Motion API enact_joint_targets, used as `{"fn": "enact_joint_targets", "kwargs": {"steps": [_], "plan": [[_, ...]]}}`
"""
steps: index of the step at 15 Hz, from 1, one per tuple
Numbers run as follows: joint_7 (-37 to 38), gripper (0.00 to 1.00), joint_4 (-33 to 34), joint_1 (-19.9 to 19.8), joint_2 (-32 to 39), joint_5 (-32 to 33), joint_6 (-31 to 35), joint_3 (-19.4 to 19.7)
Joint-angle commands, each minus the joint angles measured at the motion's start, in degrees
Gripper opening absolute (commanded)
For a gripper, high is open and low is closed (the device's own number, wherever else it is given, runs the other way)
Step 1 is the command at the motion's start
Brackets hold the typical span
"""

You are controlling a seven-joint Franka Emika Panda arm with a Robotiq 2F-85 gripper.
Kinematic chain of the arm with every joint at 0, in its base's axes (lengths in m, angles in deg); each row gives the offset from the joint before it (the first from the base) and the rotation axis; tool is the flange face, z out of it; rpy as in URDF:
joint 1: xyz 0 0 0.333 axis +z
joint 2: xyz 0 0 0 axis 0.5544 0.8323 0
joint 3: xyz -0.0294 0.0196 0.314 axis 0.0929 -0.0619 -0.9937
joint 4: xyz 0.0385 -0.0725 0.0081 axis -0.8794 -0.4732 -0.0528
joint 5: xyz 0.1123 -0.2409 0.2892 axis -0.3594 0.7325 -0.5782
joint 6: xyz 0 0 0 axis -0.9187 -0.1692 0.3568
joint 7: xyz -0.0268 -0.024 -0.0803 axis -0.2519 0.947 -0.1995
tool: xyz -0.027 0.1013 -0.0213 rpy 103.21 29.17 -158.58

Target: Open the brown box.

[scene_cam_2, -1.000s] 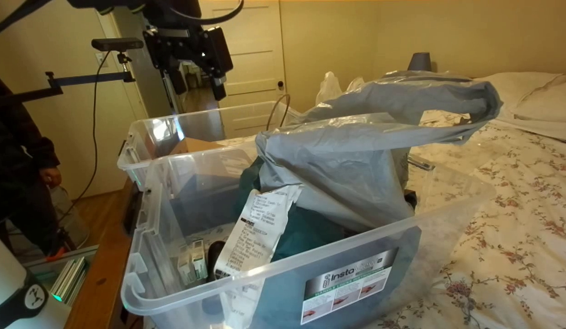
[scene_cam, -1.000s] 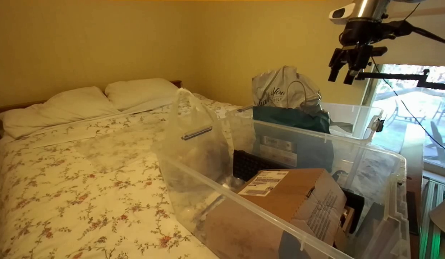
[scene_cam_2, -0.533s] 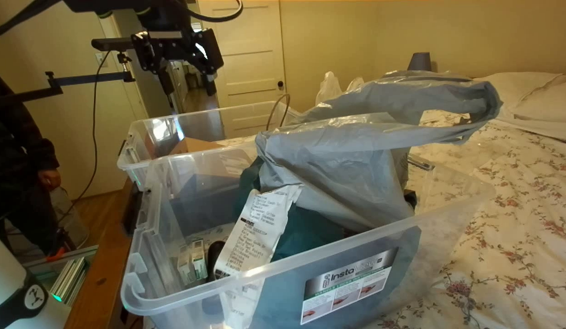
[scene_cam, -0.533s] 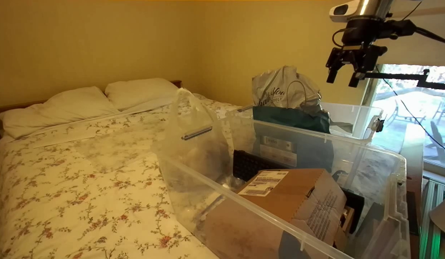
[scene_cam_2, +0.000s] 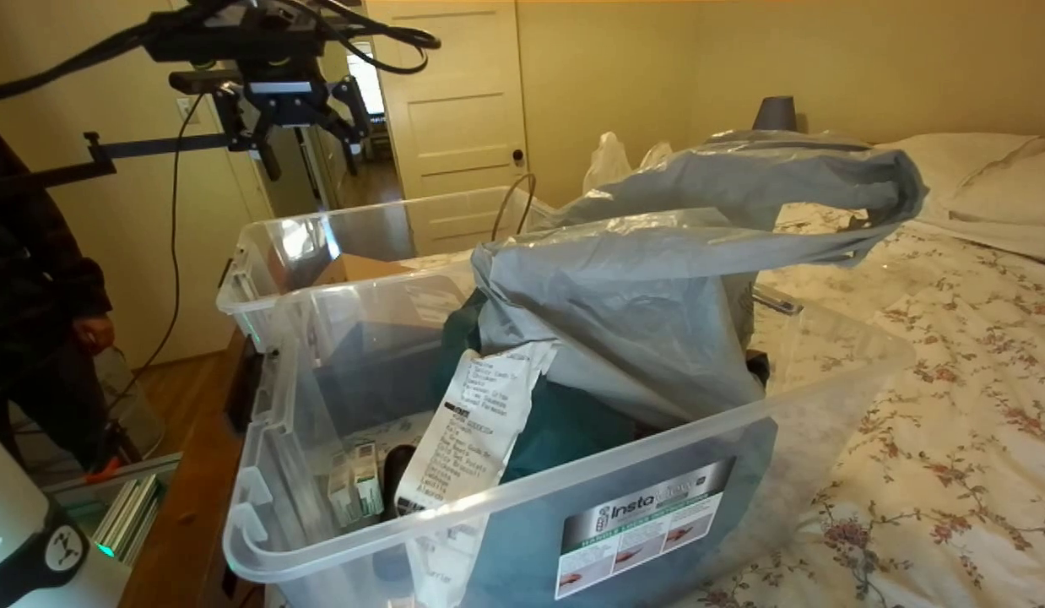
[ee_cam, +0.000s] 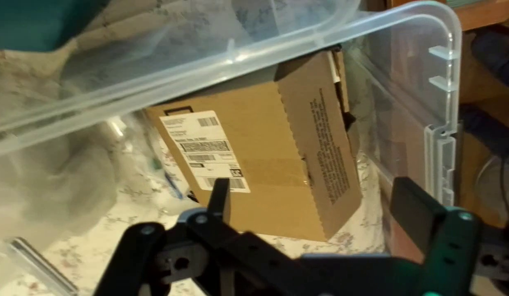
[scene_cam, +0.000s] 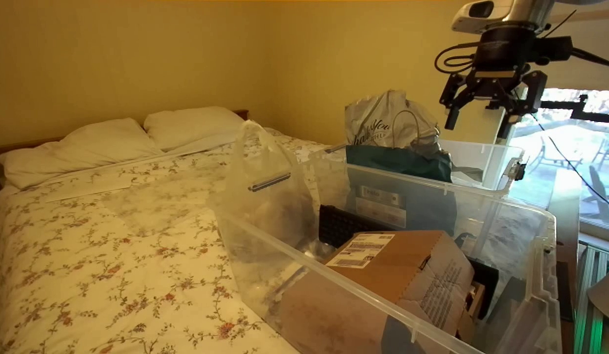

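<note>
Gripper (scene_cam: 478, 124) hangs spread wide, holding nothing, the box (ee_cam: 262, 152) well below it with labelled top (ee_cam: 248, 150) in place, so all the opening seems left to do.

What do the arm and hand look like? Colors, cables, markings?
Arm is white and silver; hand black, with two blunt fingers, a tan strip and black cables. What looks like its white base has a black band with a round emblem.
</note>
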Motion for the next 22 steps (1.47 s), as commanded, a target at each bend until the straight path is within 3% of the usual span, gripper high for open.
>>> {"fn": "enact_joint_targets", "kwargs": {"steps": [1,5,6,10,17,22], "plan": [[-7.0,1.00,-2.7,4.0,1.0,-3.3,3.7,-3.2],[-13.9,1.00,-1.5,7.6,4.9,-1.8,5.9,-6.4],[-9.7,1.00,-1.9,5.9,3.0,-1.9,4.3,-6.7],[-12.5,1.00,-1.8,6.8,4.6,-1.9,5.1,-7.2],[-20.6,1.00,-6.3,13.1,10.6,-9.4,21.9,-7.4],[-18.2,1.00,-7.6,13.9,17.4,-6.9,30.8,-9.9]]}}
